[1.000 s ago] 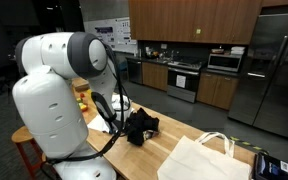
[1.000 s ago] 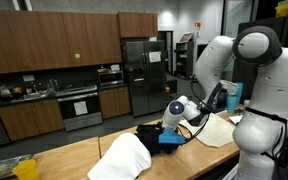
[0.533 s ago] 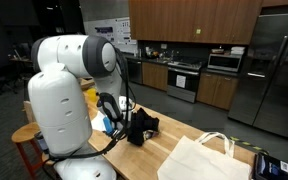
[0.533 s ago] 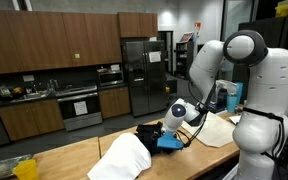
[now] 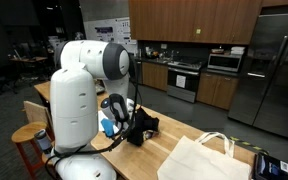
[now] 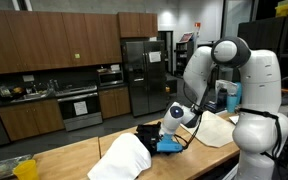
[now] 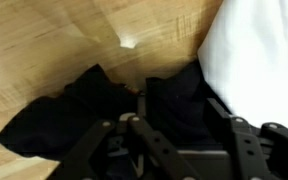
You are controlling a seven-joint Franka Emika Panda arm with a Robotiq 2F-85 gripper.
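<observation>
A crumpled black cloth [image 7: 59, 125] lies on the wooden table [image 7: 54, 40]; it shows in both exterior views [image 5: 144, 126] [image 6: 148, 131]. My gripper [image 7: 182, 118] is lowered onto it, with the jaws partly open and the cloth's dark folds between them. In the exterior views the gripper [image 6: 168, 139] [image 5: 125, 124] sits low at the cloth's edge. A white bag [image 7: 262, 50] lies right beside the cloth. Whether the fingertips touch the cloth is hidden in the dark fabric.
The white bag [image 5: 198, 158] [image 6: 123, 159] takes up part of the table. A pale sheet [image 6: 220, 129] lies near the robot base. A dark device [image 5: 270, 165] sits at the table edge and a wooden stool [image 5: 25, 136] stands beside the robot. Kitchen cabinets and a fridge are behind.
The arm's upper joints have swung sideways across both exterior views while the gripper stays low at the black cloth. The cloth and bag have not moved.
</observation>
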